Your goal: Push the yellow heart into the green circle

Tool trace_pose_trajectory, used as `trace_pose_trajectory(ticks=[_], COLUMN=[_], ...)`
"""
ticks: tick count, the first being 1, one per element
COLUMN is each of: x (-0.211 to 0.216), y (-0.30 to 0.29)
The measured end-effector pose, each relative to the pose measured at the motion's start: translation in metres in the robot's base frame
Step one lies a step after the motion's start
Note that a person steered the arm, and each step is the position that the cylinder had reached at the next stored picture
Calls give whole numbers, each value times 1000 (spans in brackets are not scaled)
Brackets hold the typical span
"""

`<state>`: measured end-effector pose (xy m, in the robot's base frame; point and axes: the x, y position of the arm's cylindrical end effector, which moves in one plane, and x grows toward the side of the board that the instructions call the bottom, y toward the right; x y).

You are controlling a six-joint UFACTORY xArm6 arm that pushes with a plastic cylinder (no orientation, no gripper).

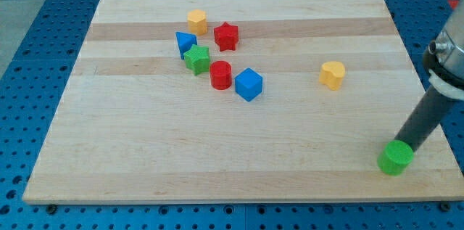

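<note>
Yellow heart (332, 75): up and to the view's left of my tip (403, 145), well apart, alone on the wooden board (145, 157). Green circle (396, 157): touching or just below my tip, near the board's lower right corner. Probably light, rigid, easy to slide; liable to turn if struck off-centre. Best contact: upper-left face, pushing toward the circle. No pincer fitted; nothing to open or close. Rod slanted, entering from the view's upper right.

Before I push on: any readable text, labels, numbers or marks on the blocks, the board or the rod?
None. The yellow heart, the green circle, the other blocks, the wooden board and the rod ending in my tip, right beside the green circle, are all plain, with no text or marks showing.
</note>
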<state>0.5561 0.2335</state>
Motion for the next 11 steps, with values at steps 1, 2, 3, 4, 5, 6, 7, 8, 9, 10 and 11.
trace_pose_trajectory(ticks=[1,2,3,4,5,6,7,8,9,10,11], x=[-29,-90,-156,-188,-175,-144,-128,-119,-118,-109,-86], y=[0,10,-7,-52,-79,-79,-80,-81,-105,-118,-113])
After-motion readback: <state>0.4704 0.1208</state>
